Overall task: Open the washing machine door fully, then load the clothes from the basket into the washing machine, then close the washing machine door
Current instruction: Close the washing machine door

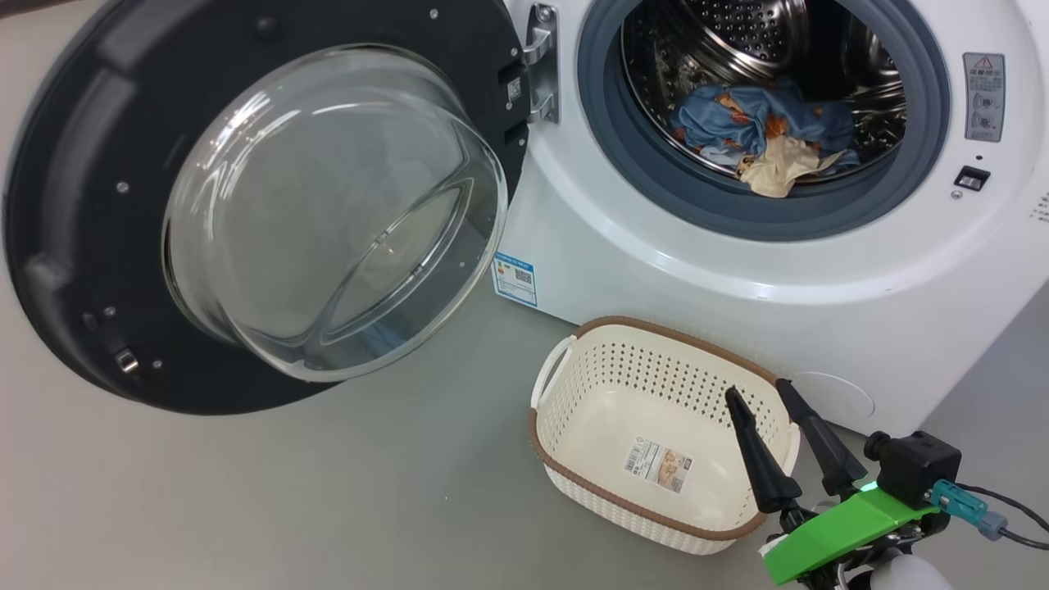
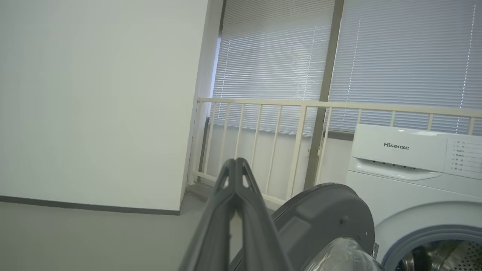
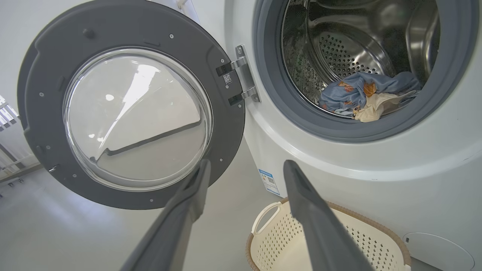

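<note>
Standing wide open on its hinge, the washing machine door hangs to the left of the drum opening. Its inner black rim faces the room and its clear glass bowl bulges outward. The washing machine fills the upper right of the head view. The clothes lie inside its steel drum as a crumpled blue bundle with orange print and a cream part. They rest low at the front, just behind the grey-blue gasket.

The basket sits on the grey floor just in front of the machine, below the opening, with a label sticker on its bare bottom.

The right gripper shows at the lower right of the head view. Its 2 dark fingers are spread wide and hold nothing, and their tips are over the right part of the basket. In the right wrist view they point toward the door's hinge side.

The left gripper has its 2 fingers pressed together at the tips with nothing between them. It is raised and aimed at a cream railing and window blinds, with the door's edge and the machine's front at the lower right of that view.
</note>
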{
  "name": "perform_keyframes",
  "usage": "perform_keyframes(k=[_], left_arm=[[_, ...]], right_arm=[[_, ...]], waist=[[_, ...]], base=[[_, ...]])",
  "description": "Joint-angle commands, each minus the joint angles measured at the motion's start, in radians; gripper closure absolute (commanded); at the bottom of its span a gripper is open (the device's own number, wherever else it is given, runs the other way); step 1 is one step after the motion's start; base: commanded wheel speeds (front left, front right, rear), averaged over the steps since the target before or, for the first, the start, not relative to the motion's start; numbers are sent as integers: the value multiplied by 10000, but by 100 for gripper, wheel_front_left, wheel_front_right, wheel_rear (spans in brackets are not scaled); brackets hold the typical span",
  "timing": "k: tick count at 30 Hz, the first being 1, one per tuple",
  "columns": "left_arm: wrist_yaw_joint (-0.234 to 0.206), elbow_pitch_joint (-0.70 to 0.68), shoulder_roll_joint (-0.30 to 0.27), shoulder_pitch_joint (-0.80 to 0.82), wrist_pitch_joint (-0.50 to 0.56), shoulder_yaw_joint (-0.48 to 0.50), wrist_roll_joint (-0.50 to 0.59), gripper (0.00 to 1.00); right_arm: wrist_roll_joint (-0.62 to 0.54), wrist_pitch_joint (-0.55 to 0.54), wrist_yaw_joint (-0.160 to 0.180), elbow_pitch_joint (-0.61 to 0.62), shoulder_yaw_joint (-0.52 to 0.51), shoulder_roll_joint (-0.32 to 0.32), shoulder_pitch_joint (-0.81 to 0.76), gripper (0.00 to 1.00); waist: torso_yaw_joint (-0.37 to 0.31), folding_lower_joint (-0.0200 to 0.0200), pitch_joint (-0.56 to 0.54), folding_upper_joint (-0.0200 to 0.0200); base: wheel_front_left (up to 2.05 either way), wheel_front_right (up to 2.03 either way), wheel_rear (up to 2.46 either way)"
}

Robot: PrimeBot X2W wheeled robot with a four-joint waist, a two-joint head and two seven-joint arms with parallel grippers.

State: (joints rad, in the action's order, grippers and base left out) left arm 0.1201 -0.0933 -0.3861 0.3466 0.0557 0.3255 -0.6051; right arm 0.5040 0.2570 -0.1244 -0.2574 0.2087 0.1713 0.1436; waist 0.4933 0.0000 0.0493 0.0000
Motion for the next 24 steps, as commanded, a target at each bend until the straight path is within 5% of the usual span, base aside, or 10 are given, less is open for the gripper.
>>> perform_keyframes(k=[1,10,24], left_arm=[[59,111,-535,592,249,497,-438,100],[-70,3818,-1196,2946,2297,1787,-3888,100],[-1295,6779,-2214,5173,3736,2188,-5050,100]], right_arm=[[54,48,-63,234,210,24,268,0],[67,48,-63,161,384,180,544,0],[-3,48,-63,255,349,295,841,0]], waist=[[-47,0,84,0],[-485,0,433,0],[-1240,0,1216,0]], base=[[0,0,0],[0,0,0],[0,0,0]])
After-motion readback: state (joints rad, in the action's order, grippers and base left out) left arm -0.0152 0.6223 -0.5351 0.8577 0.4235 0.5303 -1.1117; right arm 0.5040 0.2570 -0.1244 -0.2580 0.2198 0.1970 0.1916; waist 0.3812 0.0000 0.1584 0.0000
